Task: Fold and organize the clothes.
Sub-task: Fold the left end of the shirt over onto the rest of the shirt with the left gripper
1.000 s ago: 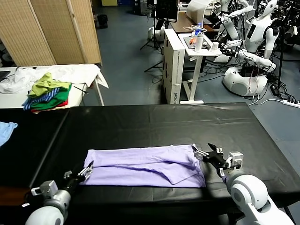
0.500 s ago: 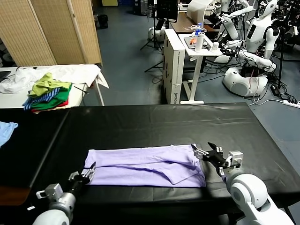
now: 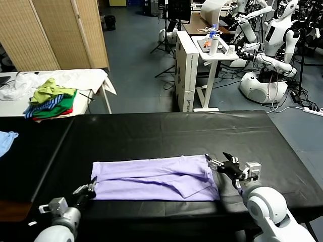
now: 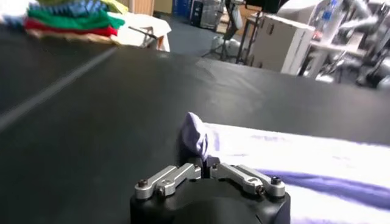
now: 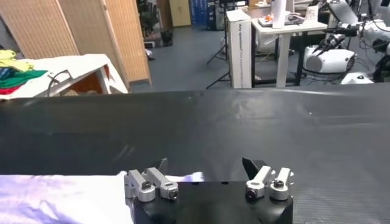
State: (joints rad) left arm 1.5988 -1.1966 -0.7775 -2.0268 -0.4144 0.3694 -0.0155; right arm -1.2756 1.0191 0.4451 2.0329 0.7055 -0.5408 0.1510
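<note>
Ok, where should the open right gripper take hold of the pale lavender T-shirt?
At the pale lavender T-shirt's far right corner, coming in low from the right edge. The right gripper sits open there; the fabric lies flat, so pinch the edge. The left gripper is shut on the middle of the left edge.

The pale lavender T-shirt (image 3: 154, 179) lies flat in the lower middle of the head view, folded into a long band that runs left to right across the near part of the black desk (image 3: 166, 133). Creases and an overlapping flap cross its middle, and its right end looks thicker, perhaps doubled over. Midway along the band's left edge the fabric is pinched up into a small raised peak (image 4: 195, 135).
</note>
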